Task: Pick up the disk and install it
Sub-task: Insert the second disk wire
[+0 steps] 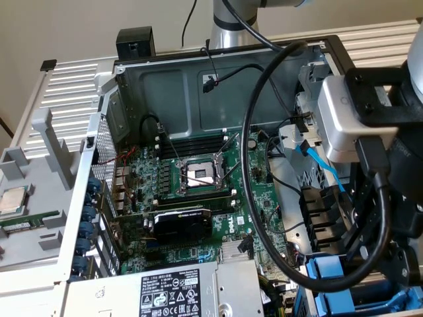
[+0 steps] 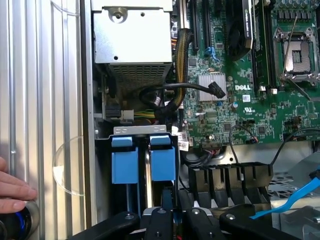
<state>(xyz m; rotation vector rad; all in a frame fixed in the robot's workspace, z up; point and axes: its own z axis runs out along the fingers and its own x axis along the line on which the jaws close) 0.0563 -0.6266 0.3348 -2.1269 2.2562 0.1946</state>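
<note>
Blue plastic marked the disk (image 2: 163, 160), which was seen edge-on, standing upright in the drive bay at the corner of the open computer case (image 1: 198, 66). A 2nd blue carrier (image 2: 124, 162) was seated just beside it, with a strip of silver metal showing between the 2. In the exterior view the same blue frames (image 1: 327, 274) were seen low at that view's right, directly beneath the wrist assembly.

The gripper (image 2: 174, 220) was positioned right over the disk. Its black fingers (image 2: 159, 222) were drawn close together, with only a thin strip of blue carrier left between them, so the disk's frame appeared to be clamped in a narrow grip.

Beside the bay, a row of 4 black slots (image 2: 230, 182) was lined up along the edge of the green motherboard (image 2: 250, 100). An open CPU socket (image 1: 201, 175) was seen at the board's middle, with a black fan card (image 1: 182, 224) near it. The grey power-supply box (image 1: 172, 290) with its black-and-white label was mounted next to the bay. A light blue cable (image 1: 320, 165) was draped near the case wall.

Outside the case, a person's hand (image 2: 12, 192) was rested on the ribbed metal table (image 2: 45, 100).
</note>
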